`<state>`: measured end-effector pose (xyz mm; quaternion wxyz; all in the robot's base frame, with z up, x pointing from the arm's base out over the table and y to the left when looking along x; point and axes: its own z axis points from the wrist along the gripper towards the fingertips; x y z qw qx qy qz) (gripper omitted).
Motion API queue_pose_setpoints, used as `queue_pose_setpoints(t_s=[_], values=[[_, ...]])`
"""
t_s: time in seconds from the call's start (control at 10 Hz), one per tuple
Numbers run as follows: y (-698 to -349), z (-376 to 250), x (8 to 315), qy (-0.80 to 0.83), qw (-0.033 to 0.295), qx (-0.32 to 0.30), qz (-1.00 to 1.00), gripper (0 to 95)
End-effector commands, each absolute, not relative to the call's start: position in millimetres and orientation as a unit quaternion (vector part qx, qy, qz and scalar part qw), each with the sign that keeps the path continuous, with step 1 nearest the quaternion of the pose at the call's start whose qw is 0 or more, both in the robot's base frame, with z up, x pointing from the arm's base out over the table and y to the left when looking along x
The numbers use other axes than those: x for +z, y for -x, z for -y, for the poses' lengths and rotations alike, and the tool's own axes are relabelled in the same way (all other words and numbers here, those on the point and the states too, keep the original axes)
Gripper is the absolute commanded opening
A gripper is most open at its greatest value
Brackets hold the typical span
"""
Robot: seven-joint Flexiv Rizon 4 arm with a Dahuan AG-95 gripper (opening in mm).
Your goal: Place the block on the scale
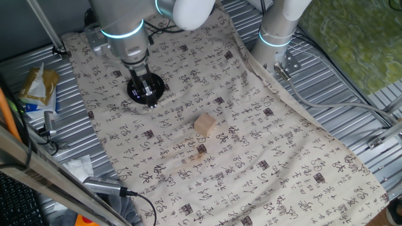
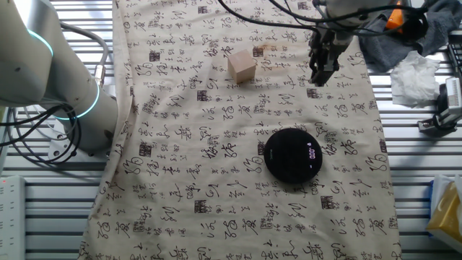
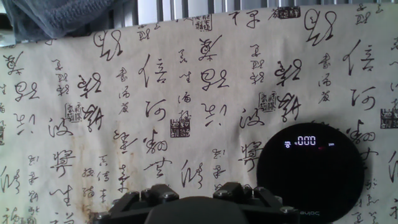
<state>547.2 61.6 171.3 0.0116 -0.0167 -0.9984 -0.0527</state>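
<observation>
The worktop carries the scale, bare and reading zero, with the block well apart on the cloth. The hand hangs empty, fingers partly open. Judgement: open it wider, travel to the block, centre over it before descending.

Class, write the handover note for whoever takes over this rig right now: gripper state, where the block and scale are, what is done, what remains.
Gripper: holds nothing and hangs above the cloth; its fingers are partly open.
Block: lies on the printed cloth, untouched, apart from the gripper and from the scale.
Scale: sits on the cloth with nothing on it, its display lit.
Done: nothing yet.
Left: move to the block, grasp it, carry it over and set it on the scale.
</observation>
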Motion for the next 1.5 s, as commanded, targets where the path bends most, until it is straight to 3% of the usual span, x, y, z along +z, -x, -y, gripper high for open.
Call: queue_pose_setpoints(t_s=[0.1, 1.5], values=[[-548, -65, 169, 0.020, 0.009, -0.053, 0.998, 57.0], [-540, -96, 150, 0.033, 0.009, -0.043, 0.999, 57.0]])
